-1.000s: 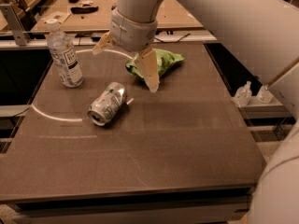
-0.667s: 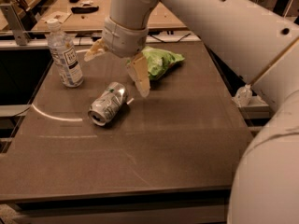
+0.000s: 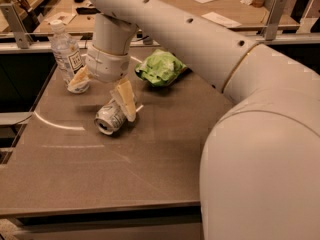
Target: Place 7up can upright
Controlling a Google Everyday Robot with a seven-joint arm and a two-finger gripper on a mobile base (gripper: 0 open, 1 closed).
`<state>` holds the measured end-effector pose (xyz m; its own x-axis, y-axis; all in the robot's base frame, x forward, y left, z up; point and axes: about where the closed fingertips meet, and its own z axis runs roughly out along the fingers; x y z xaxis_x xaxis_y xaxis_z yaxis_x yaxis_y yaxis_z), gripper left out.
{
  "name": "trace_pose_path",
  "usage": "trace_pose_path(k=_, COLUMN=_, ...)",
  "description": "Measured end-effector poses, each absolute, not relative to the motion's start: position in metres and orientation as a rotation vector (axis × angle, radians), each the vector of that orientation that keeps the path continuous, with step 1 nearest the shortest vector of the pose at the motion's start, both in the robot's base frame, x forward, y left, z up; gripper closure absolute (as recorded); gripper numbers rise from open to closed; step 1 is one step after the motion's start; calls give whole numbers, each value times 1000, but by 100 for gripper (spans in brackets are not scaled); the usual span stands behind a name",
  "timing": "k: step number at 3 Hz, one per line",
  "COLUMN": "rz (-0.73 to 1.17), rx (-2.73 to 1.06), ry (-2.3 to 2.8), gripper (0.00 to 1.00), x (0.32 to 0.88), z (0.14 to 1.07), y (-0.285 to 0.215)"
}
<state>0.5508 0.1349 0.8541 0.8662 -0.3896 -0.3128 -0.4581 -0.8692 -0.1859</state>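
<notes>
Your 7up can is down on its side on the table, left of centre, open end facing the near-left edge. It hasn't budged in the last second, so nothing of the job is done yet: the can needs to end up standing.

Here's what has moved: the gripper. A second ago it hung further right, close to the green chip bag, and now it has swung left and dropped in right over the can. Its jaws are spread wide with nothing in them. One tan finger crosses in front of the can's far end. The other sits out to the left, in front of the foot of the clear plastic bottle, and from here you can't tell whether it touches it.

So you're lining up the pick, I'd say. The spread looks generous enough to take the can, but I can't judge how far above it the fingertips ride.

Watch two things. That left finger is in front of the bottle, and a further nudge left could knock it. And a can lying down will roll if one finger arrives first, so you'll want both sides closing in together.
</notes>
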Motion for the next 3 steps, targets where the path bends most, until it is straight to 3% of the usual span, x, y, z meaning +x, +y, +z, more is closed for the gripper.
trace_pose_path(k=1, rz=437, rx=-2792, ry=657, gripper=0, x=550, z=843, y=134)
trace_pose_path(k=3, rz=352, rx=-2810, ry=738, gripper=0, x=554, z=858, y=95)
